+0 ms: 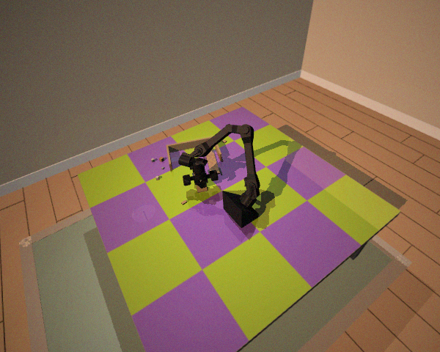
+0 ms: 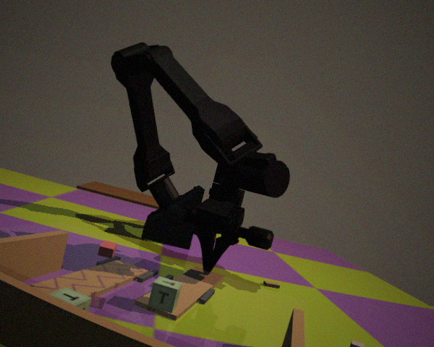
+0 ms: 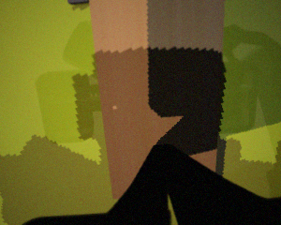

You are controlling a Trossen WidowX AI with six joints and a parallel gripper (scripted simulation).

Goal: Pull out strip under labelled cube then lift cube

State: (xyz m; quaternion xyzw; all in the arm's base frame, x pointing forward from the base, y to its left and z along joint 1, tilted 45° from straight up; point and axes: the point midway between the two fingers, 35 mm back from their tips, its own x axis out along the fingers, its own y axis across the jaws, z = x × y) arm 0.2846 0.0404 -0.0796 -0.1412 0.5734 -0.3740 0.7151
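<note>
A green cube (image 2: 165, 295) with a dark letter T sits on the plain wooden strip (image 2: 194, 292) (image 3: 124, 84) (image 1: 202, 190), at the strip's end near the exterior camera. My gripper (image 2: 207, 271) (image 3: 161, 153) is shut and empty. Its fingertips are at the strip's other end, on or just above its top face; contact cannot be told. A second lettered green cube (image 2: 71, 297) stands farther left, its base hidden by a wooden wall. A zigzag-patterned strip (image 2: 69, 280) lies beside the plain one, left of it in the exterior view.
Small dark blocks (image 2: 147, 275) (image 2: 206, 296) stand along the strips' sides. A red cube (image 2: 107, 249) is behind the patterned strip. Wooden walls (image 2: 34, 255) (image 1: 191, 143) border the strips' far side from the arm base. Small pieces (image 1: 183, 202) (image 2: 271, 284) lie on the checkered table (image 1: 159, 242).
</note>
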